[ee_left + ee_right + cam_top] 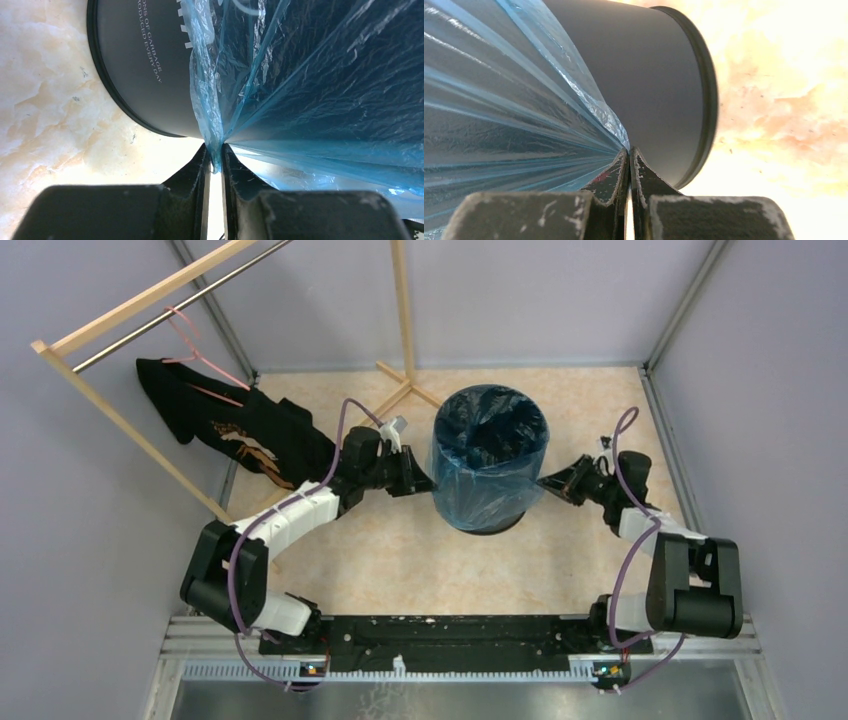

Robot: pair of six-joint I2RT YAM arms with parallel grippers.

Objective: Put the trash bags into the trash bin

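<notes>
While the table (400,560) spreads pale and marbled under everything, a wooden rack (120,420) leans across its far left corner. At the table's middle, between the two arms, the bin (487,527) stands upright. The bag (480,490) is fitted over it: the blue film lines the inside, folds over the rim and hangs down the outer wall almost to the foot, where a dark band of bin shows bare. A black garment (235,430) droops from a pink hanger (190,335) on the rack, well apart from the bin. The left gripper (425,483) sits at the bin's left side, its jaws closed on a bunched pleat of film just off the wall. The right gripper (545,483) mirrors it on the right side — jaws pressed together, the film's folds fanning out from the tips — so it too pinches the bag's hanging skirt.
</notes>
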